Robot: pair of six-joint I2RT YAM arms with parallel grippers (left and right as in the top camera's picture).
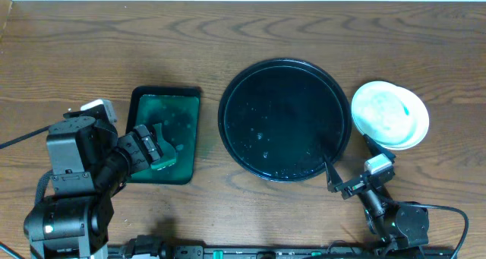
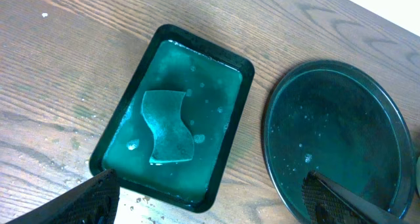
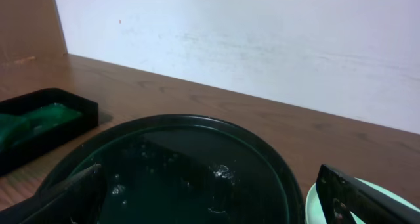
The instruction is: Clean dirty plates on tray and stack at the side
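1. Currently the plates [image 1: 389, 115] stand as one stack on the table [image 1: 91, 54], just beside the right rim of the round tray [image 1: 285, 99]; if they touch the rim I cannot tell.
2. Stack is white w/ pale teal tint, and the top plate has a stronger teal smear at its right side. At least two rims show in overhead view; exact nr I cannot tell.
3. Round tray is glossy black and wet, w/ small drops and bubbles on its bottom.
4. Right gripper [image 1: 351, 166] is at the lower-right of the round tray. Its fingers are spread wide w/ nothing between them. In right wrist view one finger is over the tray's near side, the other over the plates' edge.
5. Left gripper [image 1: 152, 146] hangs over the rectangular tray [image 1: 167, 90], which lies left of the round tray, apart from it. Fingers also wide apart, holding nothing.
6. Rectangular tray has green liquid inside, and a pale teal piece [image 2: 167, 129] w/ curved sides lies in it, approx. in the middle.
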